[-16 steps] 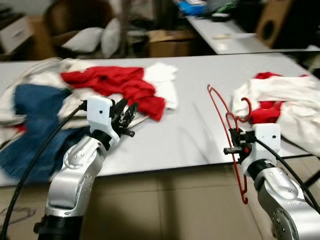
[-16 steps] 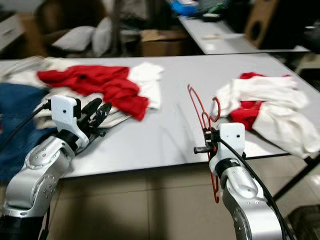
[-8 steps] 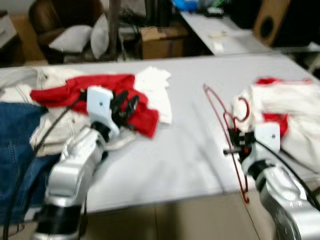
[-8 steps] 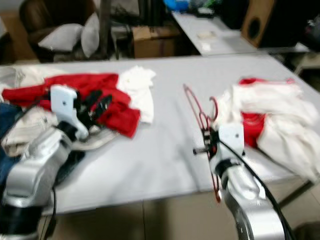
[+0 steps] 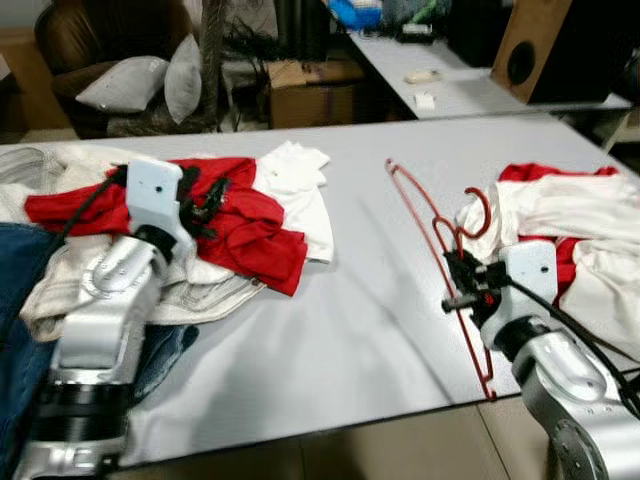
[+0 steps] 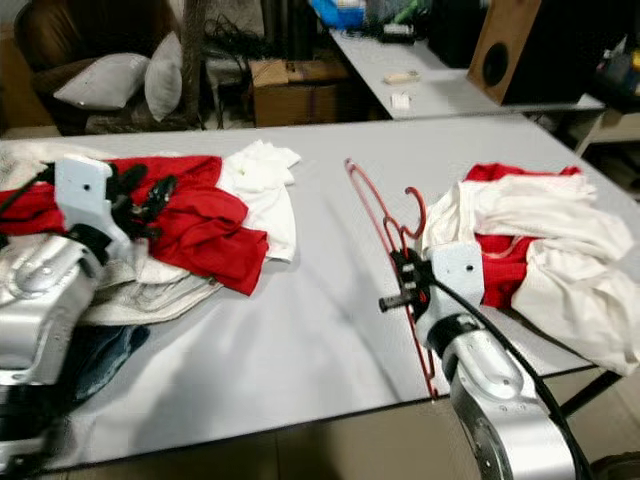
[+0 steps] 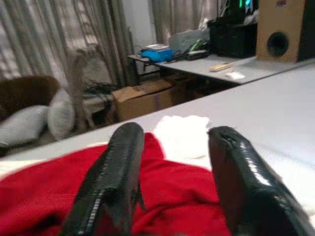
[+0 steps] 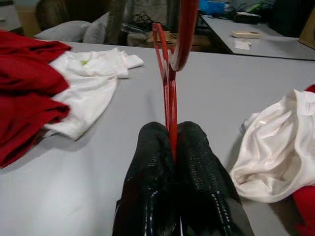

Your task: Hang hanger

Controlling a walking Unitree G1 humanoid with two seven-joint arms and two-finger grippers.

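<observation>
A thin red hanger (image 5: 438,232) is held upright over the right part of the grey table (image 5: 350,300), its hook (image 5: 477,212) pointing toward the clothes on the right. My right gripper (image 5: 462,272) is shut on the hanger's frame; in the right wrist view the red wire (image 8: 169,83) rises from between the closed fingers (image 8: 152,167). My left gripper (image 5: 205,195) is open above a red garment (image 5: 235,215) on the left; the left wrist view shows its two fingers (image 7: 115,172) apart over the red cloth (image 7: 172,191).
A white shirt (image 5: 298,190), beige cloth (image 5: 190,290) and blue jeans (image 5: 20,300) lie at the left. A white and red clothes pile (image 5: 570,225) lies at the right edge. Behind the table stand a cardboard box (image 5: 310,92), an armchair with pillows (image 5: 130,80) and a speaker (image 5: 560,45).
The camera has come closer to the table and lifted its view. My left gripper has reached forward over the red garment. The right gripper still holds the hanger the same way.
</observation>
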